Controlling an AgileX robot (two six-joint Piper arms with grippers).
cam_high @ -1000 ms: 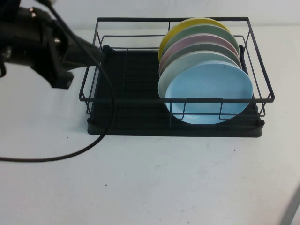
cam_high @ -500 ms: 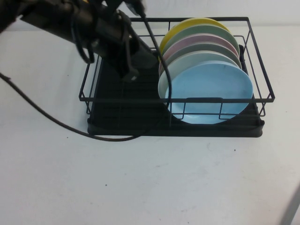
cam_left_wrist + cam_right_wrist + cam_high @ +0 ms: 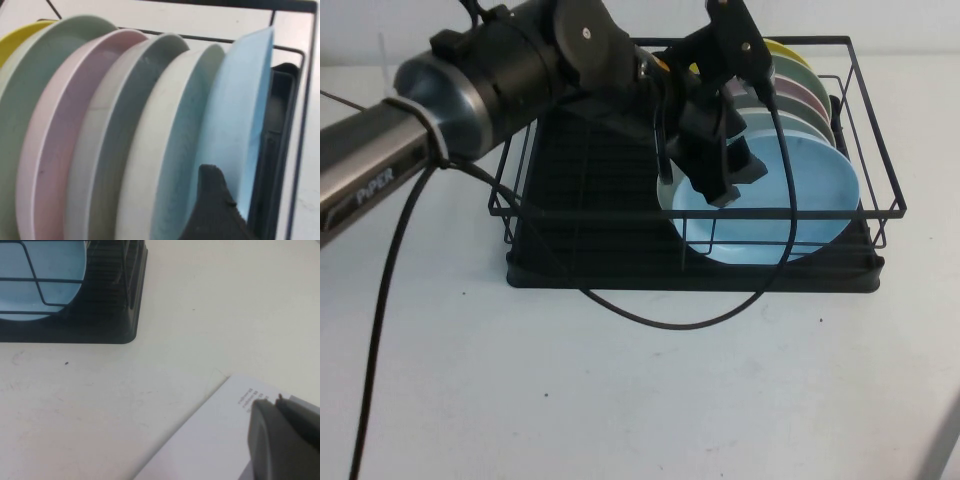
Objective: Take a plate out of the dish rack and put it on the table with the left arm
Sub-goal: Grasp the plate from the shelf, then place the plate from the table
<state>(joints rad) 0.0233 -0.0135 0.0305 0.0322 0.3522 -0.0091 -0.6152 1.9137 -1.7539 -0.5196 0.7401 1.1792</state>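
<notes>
From the high view, the dish rack (image 3: 620,215) sits on the white counter (image 3: 650,400), its long side running left to right. A row of plates stands on edge in its right half, and the light blue plate (image 3: 790,205) is the frontmost, closest to the robot, its broad face turned toward the camera and tipped slightly back against the white plate (image 3: 672,185) behind it. The left arm (image 3: 490,70) reaches in from the left across the top of the rack, and the left claw (image 3: 725,175) hangs over the upper left part of the blue plate's face; whether it is spread or pressed together cannot be told from here. A black cable (image 3: 650,318) loops down from the arm across the rack's front edge and onto the counter.

In the left wrist view the plates appear edge-on in a stack: yellow (image 3: 20,37), grey-green (image 3: 50,70), pink (image 3: 70,145), grey (image 3: 120,130), white (image 3: 160,150), then the blue plate (image 3: 240,120) at the end of the row beside the rack's wire frame (image 3: 300,125). One dark claw finger (image 3: 215,210) lies against the blue plate's rim; the other is out of frame.

The right wrist view shows a corner of the rack (image 3: 115,305) with the blue plate (image 3: 45,270) behind its wires. The right claw (image 3: 282,440) stays low over the counter's near right area, well apart from the rack; it is shut.
</notes>
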